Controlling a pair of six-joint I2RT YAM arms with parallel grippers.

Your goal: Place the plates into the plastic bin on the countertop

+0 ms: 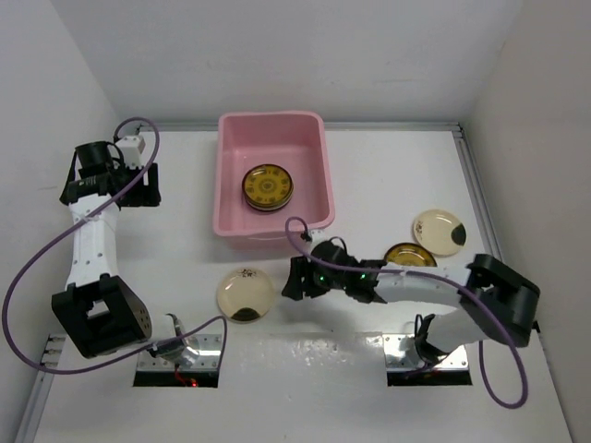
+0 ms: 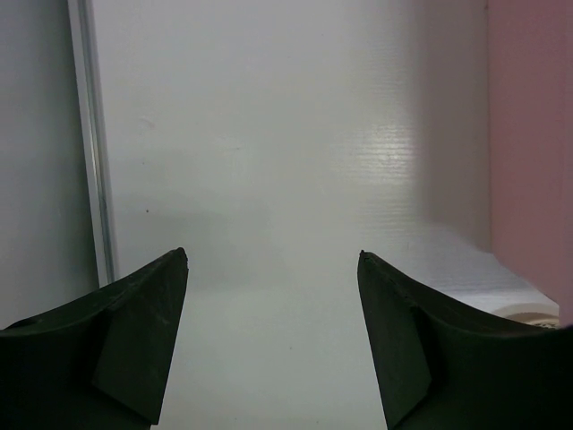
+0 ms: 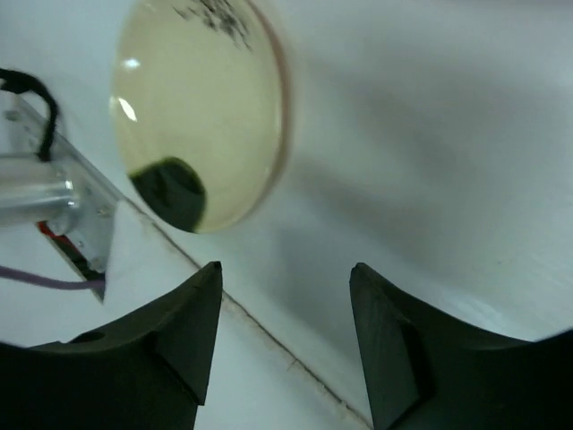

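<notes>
The pink plastic bin [image 1: 231, 185] stands at the back centre of the countertop [image 1: 397, 175] and holds a stack topped by a yellow-brown patterned plate [image 1: 268, 186]. A cream plate with a dark patch [image 1: 245, 294] lies in front of the bin; it also shows in the right wrist view [image 3: 192, 116]. My right gripper [image 1: 294, 279] is open and empty just right of that plate, apart from it. Another cream plate with a dark patch [image 1: 439, 232] and a yellow-brown plate [image 1: 409, 255], partly under the right arm, lie at the right. My left gripper [image 1: 148, 185] is open and empty, left of the bin.
White walls close in the left, back and right. A metal rail [image 2: 89, 134] runs along the countertop's left edge. The bin's pink side [image 2: 533, 125] fills the right of the left wrist view. A purple cable [image 1: 55, 249] loops off the left arm.
</notes>
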